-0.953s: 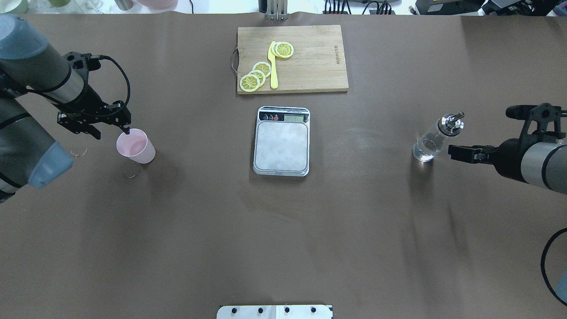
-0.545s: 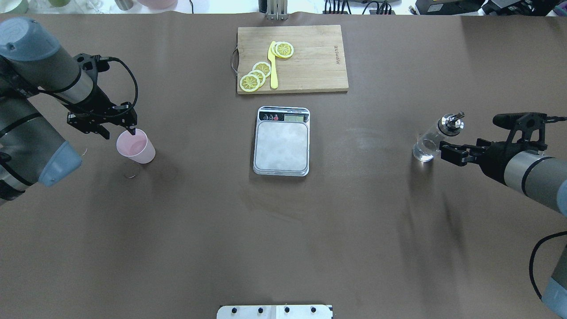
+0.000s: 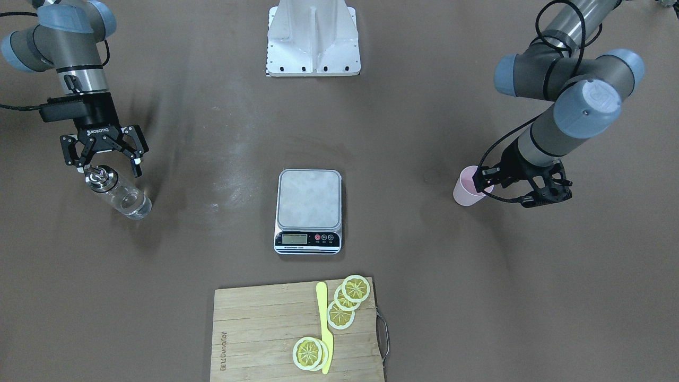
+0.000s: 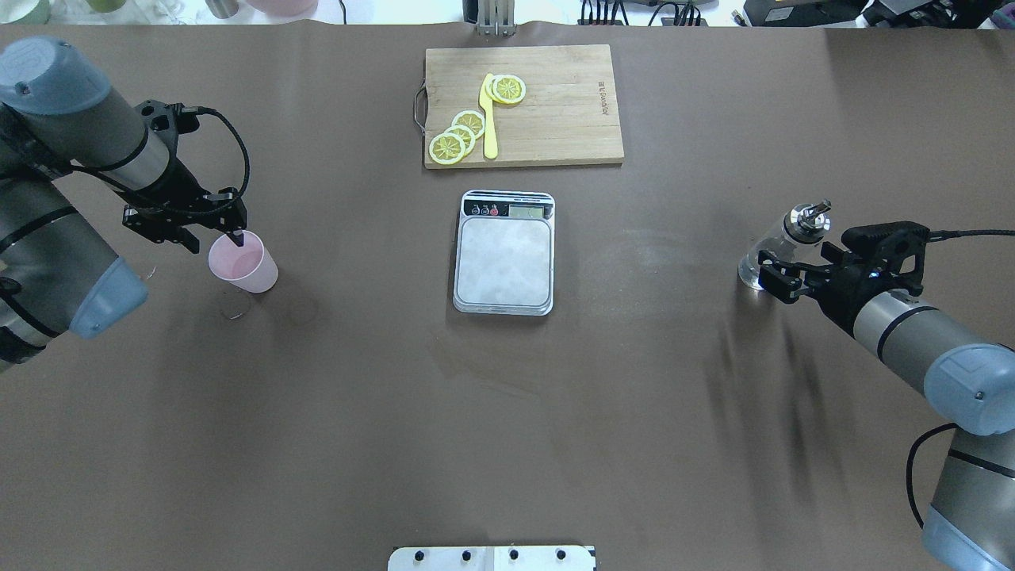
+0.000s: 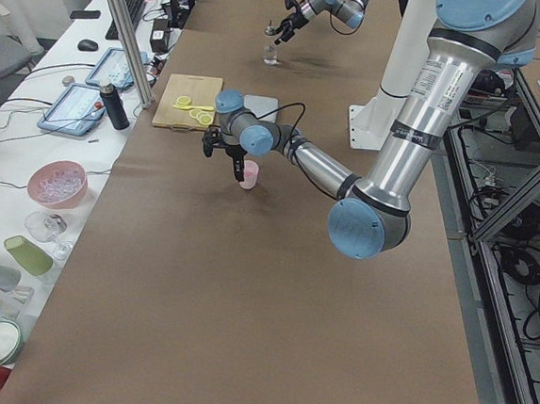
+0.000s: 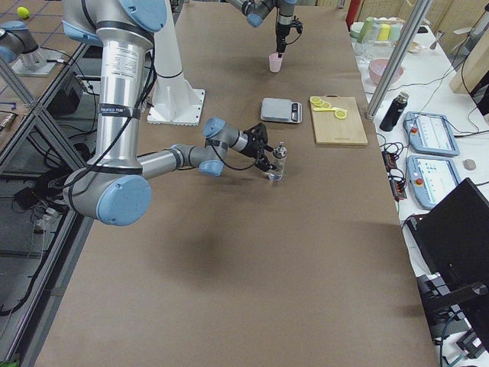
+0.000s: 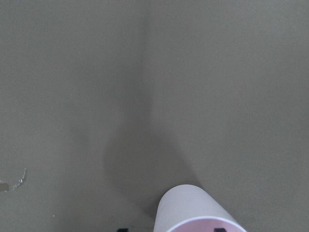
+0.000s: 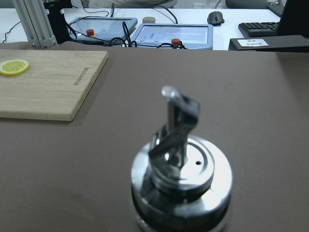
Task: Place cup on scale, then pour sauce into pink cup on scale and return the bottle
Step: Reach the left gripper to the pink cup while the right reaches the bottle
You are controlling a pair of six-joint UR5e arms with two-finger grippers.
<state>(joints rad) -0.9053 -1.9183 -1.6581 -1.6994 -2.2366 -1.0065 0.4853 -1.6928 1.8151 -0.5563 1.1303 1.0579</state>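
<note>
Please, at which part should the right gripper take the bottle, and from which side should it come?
Grip the bottle at its glass body, just under the metal cap, coming in level from the robot's right. It stands upright, its body is round and plain, and the spout on top looks too thin to clamp. The right gripper is open on that side.

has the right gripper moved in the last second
Yes. The right gripper has slid left in the overhead view, toward the scale, and is now open just short of the bottle, which stayed put.
</note>
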